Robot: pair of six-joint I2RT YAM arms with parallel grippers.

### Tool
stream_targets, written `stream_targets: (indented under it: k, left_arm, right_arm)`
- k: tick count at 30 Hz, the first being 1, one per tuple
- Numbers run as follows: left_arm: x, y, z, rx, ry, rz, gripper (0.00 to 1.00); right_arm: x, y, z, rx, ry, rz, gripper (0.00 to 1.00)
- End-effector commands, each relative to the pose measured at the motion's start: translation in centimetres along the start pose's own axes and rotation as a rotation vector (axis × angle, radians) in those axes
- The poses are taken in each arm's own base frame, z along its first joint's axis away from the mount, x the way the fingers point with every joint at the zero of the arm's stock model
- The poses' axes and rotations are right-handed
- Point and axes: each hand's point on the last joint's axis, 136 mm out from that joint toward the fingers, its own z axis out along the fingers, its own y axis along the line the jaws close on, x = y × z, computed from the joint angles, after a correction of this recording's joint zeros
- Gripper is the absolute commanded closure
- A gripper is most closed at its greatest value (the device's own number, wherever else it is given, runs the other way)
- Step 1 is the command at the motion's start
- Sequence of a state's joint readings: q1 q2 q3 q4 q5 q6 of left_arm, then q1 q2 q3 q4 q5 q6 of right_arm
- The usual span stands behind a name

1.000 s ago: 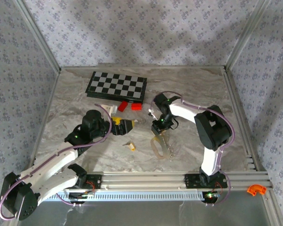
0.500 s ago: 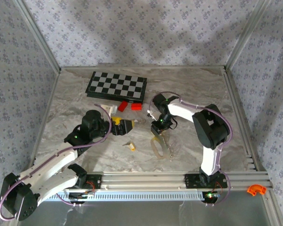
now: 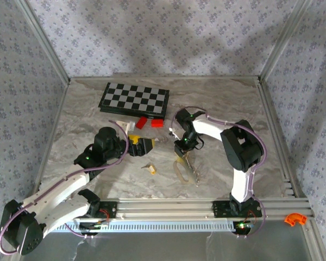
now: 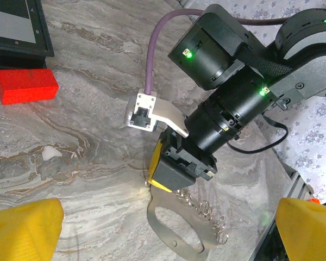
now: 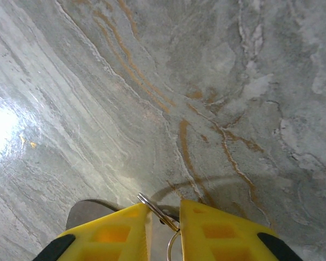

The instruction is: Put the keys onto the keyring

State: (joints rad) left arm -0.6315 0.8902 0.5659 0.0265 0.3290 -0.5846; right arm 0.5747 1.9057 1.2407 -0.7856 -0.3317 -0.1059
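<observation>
The keyring (image 3: pixel 186 169) is a pale flat loop with a coiled chain, lying on the marble right of centre. My right gripper (image 3: pixel 183 153) points down at its far end. In the right wrist view its yellow fingers (image 5: pixel 114 231) pinch a thin metal ring of the keyring (image 5: pixel 158 211) across a narrow gap. The left wrist view has the keyring (image 4: pixel 168 231) under the right gripper (image 4: pixel 176 173). One tiny key (image 3: pixel 150 169) with a yellow-orange head lies loose between the arms. My left gripper (image 3: pixel 144 145) hovers wide open beyond it, holding nothing, its yellow fingertips (image 4: pixel 22 231) far apart.
A black-and-white chessboard (image 3: pixel 134 99) lies at the back, with two red blocks (image 3: pixel 149 122) in front of it. One red block (image 4: pixel 26 86) is left of the right arm. Aluminium rails (image 3: pixel 206 207) run along the near edge.
The right gripper's fingers have drawn closer together around the keyring's ring, and the right arm has edged slightly left. The left arm and the key have stayed put.
</observation>
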Motion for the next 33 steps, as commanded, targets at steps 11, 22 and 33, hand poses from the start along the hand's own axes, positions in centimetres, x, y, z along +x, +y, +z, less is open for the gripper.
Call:
stream_targets:
  k: [11, 22, 33]
  left_arm:
    - [-0.8, -1.4, -0.2, 0.053, -0.028, 0.018, 0.00]
    - [-1.3, -2.0, -0.6, 0.087, -0.070, 0.012, 0.00]
    - [-2.6, -3.6, -1.9, 0.137, -0.127, 0.070, 0.00]
  right_arm:
    - [0.8, 0.7, -0.1, -0.039, 0.007, 0.002, 0.87]
    - [1.0, 1.0, -1.1, -0.043, -0.015, -0.001, 0.94]
    - [1.0, 1.8, -2.0, -0.092, -0.086, -0.009, 1.00]
